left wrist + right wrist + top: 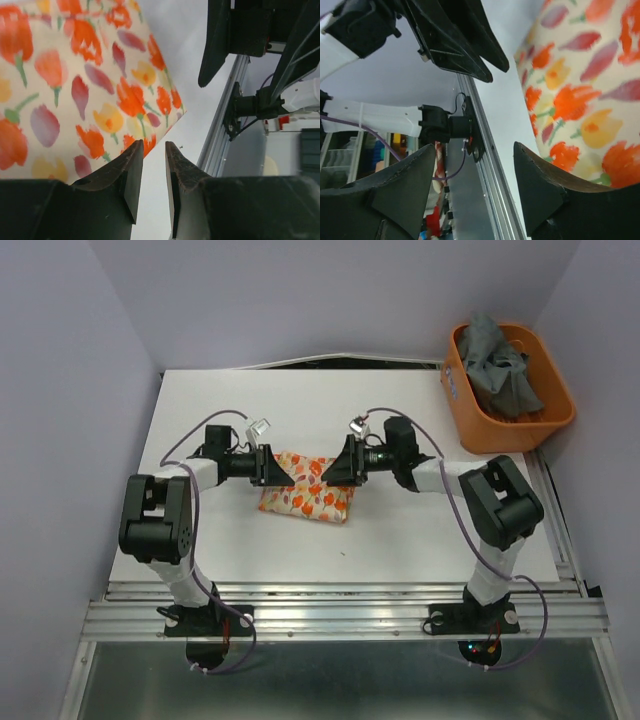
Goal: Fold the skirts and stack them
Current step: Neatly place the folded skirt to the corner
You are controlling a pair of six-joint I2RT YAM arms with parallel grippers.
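Observation:
The cream skirt with the orange, red and yellow print (pixel 305 492) lies folded into a small rectangle at the middle of the white table (pixel 420 530). My left gripper (pixel 266 466) hovers at its left edge, jaws a narrow gap apart and empty. In the left wrist view the gripper (pixel 154 147) is over bare table beside the cloth (pixel 75 75). My right gripper (pixel 340 462) is at the skirt's right edge. In the right wrist view it (pixel 475 147) is wide open and empty, with the print (pixel 585 75) beside one finger. The dark grey skirt (pixel 505 365) lies crumpled in the basket.
The orange plastic basket (pixel 470 420) stands at the table's back right corner. An aluminium rail (pixel 340 595) runs along the near edge. Purple walls close in the left, back and right sides.

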